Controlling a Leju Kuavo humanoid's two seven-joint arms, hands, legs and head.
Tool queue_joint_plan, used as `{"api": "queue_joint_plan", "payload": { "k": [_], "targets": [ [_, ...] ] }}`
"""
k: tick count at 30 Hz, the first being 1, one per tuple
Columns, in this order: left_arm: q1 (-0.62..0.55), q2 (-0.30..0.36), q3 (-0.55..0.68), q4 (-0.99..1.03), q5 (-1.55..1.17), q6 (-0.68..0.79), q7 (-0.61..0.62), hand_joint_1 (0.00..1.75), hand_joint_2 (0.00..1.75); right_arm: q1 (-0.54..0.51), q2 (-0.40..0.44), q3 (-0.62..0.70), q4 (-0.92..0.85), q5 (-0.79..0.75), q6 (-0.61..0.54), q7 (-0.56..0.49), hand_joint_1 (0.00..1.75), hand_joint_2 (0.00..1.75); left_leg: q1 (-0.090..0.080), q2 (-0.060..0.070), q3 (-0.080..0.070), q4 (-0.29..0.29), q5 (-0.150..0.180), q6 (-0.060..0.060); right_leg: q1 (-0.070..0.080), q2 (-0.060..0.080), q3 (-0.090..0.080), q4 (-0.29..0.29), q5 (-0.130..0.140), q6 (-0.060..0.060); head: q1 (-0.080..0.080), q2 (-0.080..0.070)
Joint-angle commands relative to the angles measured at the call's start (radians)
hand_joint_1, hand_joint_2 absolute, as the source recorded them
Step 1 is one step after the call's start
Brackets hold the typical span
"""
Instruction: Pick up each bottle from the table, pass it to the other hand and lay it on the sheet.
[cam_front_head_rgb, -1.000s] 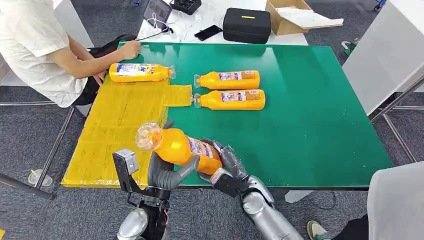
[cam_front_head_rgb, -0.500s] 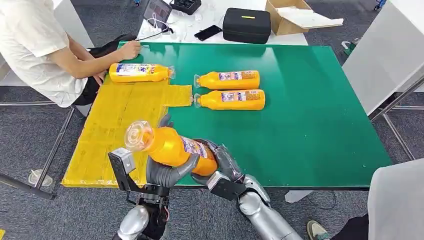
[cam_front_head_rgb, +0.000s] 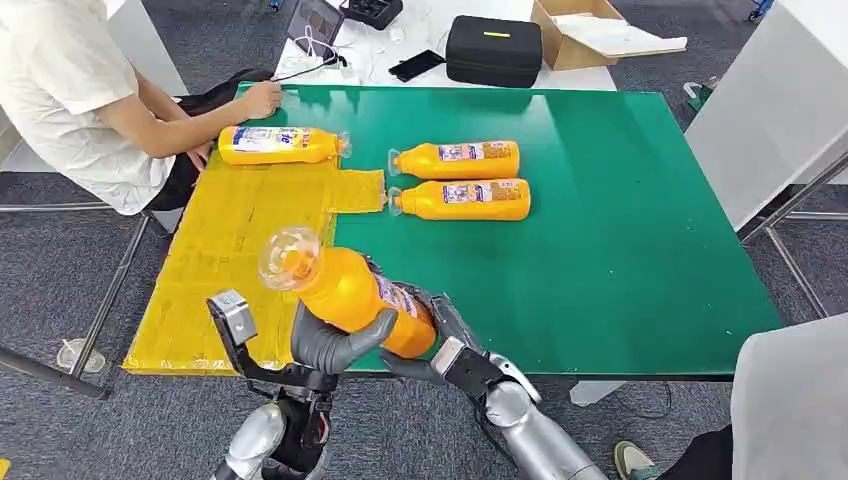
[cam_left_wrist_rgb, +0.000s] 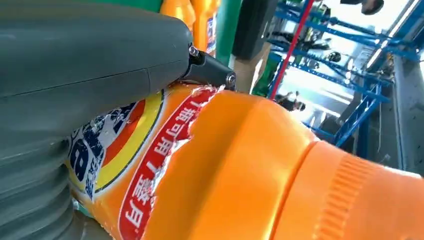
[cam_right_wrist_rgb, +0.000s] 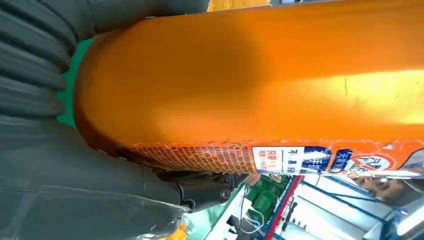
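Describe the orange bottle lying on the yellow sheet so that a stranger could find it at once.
Start at the green table and find the yellow plastic sheet covering its left part. At the sheet's far end, near the seated person's hand, lies one orange plastic bottle. The two similar bottles lie on bare green, and it alone rests on yellow.

Orange bottle (cam_right_wrist_rgb: 260, 85) fills frame, lying lengthwise. Right hand (cam_right_wrist_rgb: 55, 150) wraps its base end, grey finger by bottle's label edge. Green table (cam_right_wrist_rgb: 70, 85) visible beside bottle's base.
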Motion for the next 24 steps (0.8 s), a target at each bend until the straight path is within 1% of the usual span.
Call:
{"api": "queue_joint_plan", "payload": {
  "k": [1,2,4,5,7,8,10,12,13,14,15,16,17,18,19,20,21,22,23,24],
  "targets": [
    [-0.017,0.022,-0.008,0.010,0.027,-0.073,0.030,1.75,1.75,-0.008,-0.008,0.016,0.005,0.010,0.013,-0.006,1.47,1.75,-0.001,0.000,0.003,-0.001,-0.001,0.001,0.000,-0.001,0.003,0.000,-0.001,-0.001,0.000,0.000],
    [-0.017,0.022,-0.008,0.010,0.027,-0.073,0.030,1.75,1.75,-0.008,-0.008,0.016,0.005,0.010,0.013,-0.006,1.47,1.75,-0.001,0.001,0.006,-0.001,-0.002,0.001,0.000,-0.001,0.005,0.000,-0.002,-0.002,-0.001,0.000],
    [-0.014,0.022,-0.008,0.010,0.027,-0.073,0.030,1.75,1.75,-0.007,-0.006,0.016,0.007,0.012,0.012,-0.006,1.47,1.75,0.000,0.000,0.003,0.000,-0.001,0.001,0.000,-0.001,0.003,0.000,-0.001,-0.001,0.000,0.000],
    [-0.014,0.022,-0.008,0.010,0.027,-0.073,0.030,1.75,1.75,-0.007,-0.006,0.016,0.007,0.012,0.012,-0.006,1.47,1.75,0.000,0.001,0.005,0.000,-0.002,0.001,0.000,-0.001,0.005,0.000,-0.002,-0.002,-0.001,0.000],
    [-0.014,0.022,-0.008,0.010,0.027,-0.073,0.030,1.75,1.75,-0.007,-0.006,0.016,0.007,0.012,0.012,-0.006,1.47,1.75,0.000,0.000,0.002,-0.001,-0.001,0.001,0.000,0.000,0.002,0.000,-0.001,-0.001,-0.001,0.000],
    [-0.014,0.022,-0.008,0.010,0.027,-0.073,0.030,1.75,1.75,-0.007,-0.006,0.016,0.007,0.012,0.012,-0.006,1.47,1.75,-0.001,0.000,0.005,-0.001,-0.002,0.001,0.000,-0.001,0.004,0.000,-0.002,-0.002,0.000,0.000],
    [-0.014,0.022,-0.008,0.010,0.027,-0.073,0.030,1.75,1.75,-0.007,-0.006,0.016,0.007,0.012,0.012,-0.006,1.47,1.75,0.000,0.000,0.002,-0.001,-0.001,0.001,0.000,-0.001,0.002,0.000,-0.001,-0.001,-0.001,0.000],
    [-0.014,0.022,-0.008,0.010,0.027,-0.073,0.030,1.75,1.75,-0.007,-0.006,0.016,0.007,0.012,0.012,-0.006,1.47,1.75,-0.001,0.001,0.008,-0.001,-0.003,0.001,0.000,-0.001,0.008,0.000,-0.003,-0.002,-0.001,0.000],
    [-0.014,0.022,-0.008,0.010,0.027,-0.073,0.030,1.75,1.75,-0.007,-0.006,0.016,0.007,0.012,0.012,-0.006,1.47,1.75,-0.001,0.000,0.002,-0.001,-0.001,0.001,0.000,-0.001,0.002,0.000,-0.001,-0.001,-0.001,0.000],
    [-0.015,0.022,-0.007,0.010,0.026,-0.074,0.030,1.75,1.75,-0.008,-0.005,0.014,0.009,0.008,0.015,-0.004,0.56,1.75,-0.001,0.001,0.005,-0.001,-0.002,0.001,0.000,-0.001,0.005,0.000,-0.002,-0.002,-0.001,0.000],
    [-0.012,0.021,-0.002,0.008,0.025,-0.075,0.031,1.75,1.75,-0.006,0.001,0.003,0.014,-0.006,0.026,0.009,0.00,1.75,0.000,0.000,0.004,0.000,-0.001,0.001,0.000,-0.001,0.004,0.000,-0.001,-0.001,-0.001,0.000],
    [-0.009,0.021,0.003,0.005,0.027,-0.076,0.030,1.75,1.75,-0.006,0.004,0.001,0.018,-0.010,0.029,0.020,0.00,1.75,-0.001,0.001,0.005,-0.001,-0.002,0.001,0.000,-0.001,0.005,0.000,-0.002,-0.001,0.000,0.000],
    [-0.005,0.019,0.013,-0.001,0.016,-0.047,0.034,1.75,1.75,0.000,0.013,-0.014,0.016,0.005,-0.014,0.016,0.00,1.75,-0.001,0.001,0.008,0.000,-0.003,0.001,0.000,-0.001,0.008,0.000,-0.003,-0.002,-0.001,0.000],
    [0.000,0.019,0.024,-0.013,-0.025,0.015,0.027,1.75,1.75,0.013,0.031,-0.044,0.010,-0.001,-0.069,0.020,0.00,0.00,-0.001,0.001,0.004,-0.001,-0.001,0.001,0.000,0.000,0.003,0.000,-0.001,-0.001,-0.001,0.000],
    [0.002,0.019,0.030,-0.020,-0.060,0.067,0.022,1.75,1.75,0.023,0.042,-0.064,0.003,0.006,-0.123,0.018,0.00,0.00,-0.001,0.001,0.006,0.000,-0.002,0.001,0.000,0.000,0.005,0.000,-0.002,-0.002,-0.001,0.000],
    [0.011,0.022,0.036,-0.035,-0.166,0.206,-0.004,1.75,1.75,0.062,0.096,-0.153,-0.042,0.069,-0.402,-0.020,0.00,0.00,0.000,0.001,0.004,0.000,-0.002,0.001,0.000,0.000,0.004,0.000,-0.002,-0.001,0.000,0.000],
    [0.027,0.035,0.042,-0.060,-0.225,0.292,0.005,1.75,1.75,0.108,0.158,-0.236,-0.155,-0.031,-0.585,-0.020,0.00,0.00,0.000,0.001,0.002,0.000,-0.001,0.000,0.000,0.000,0.002,0.000,-0.001,-0.001,0.000,0.000],
    [0.030,0.042,0.042,-0.069,-0.229,0.303,0.010,1.75,1.75,0.129,0.147,-0.223,-0.261,-0.094,-0.644,-0.020,0.00,0.00,0.000,0.002,0.005,0.000,-0.002,0.000,0.000,0.000,0.004,0.001,-0.002,-0.002,0.000,0.000],
    [0.035,0.050,0.042,-0.080,-0.244,0.317,0.003,1.75,1.75,0.160,0.164,-0.294,-0.387,-0.002,-0.731,-0.020,0.00,0.00,-0.001,0.002,0.001,0.001,-0.002,0.000,0.000,0.000,0.000,0.002,-0.002,-0.002,0.000,0.000],
    [0.036,0.054,0.040,-0.087,-0.250,0.323,0.003,1.75,1.75,0.179,0.190,-0.345,-0.442,0.002,-0.731,-0.020,0.00,0.00,-0.001,0.003,0.003,0.001,-0.003,0.000,0.000,0.001,0.002,0.003,-0.003,-0.002,0.000,0.000]
  ]
}}
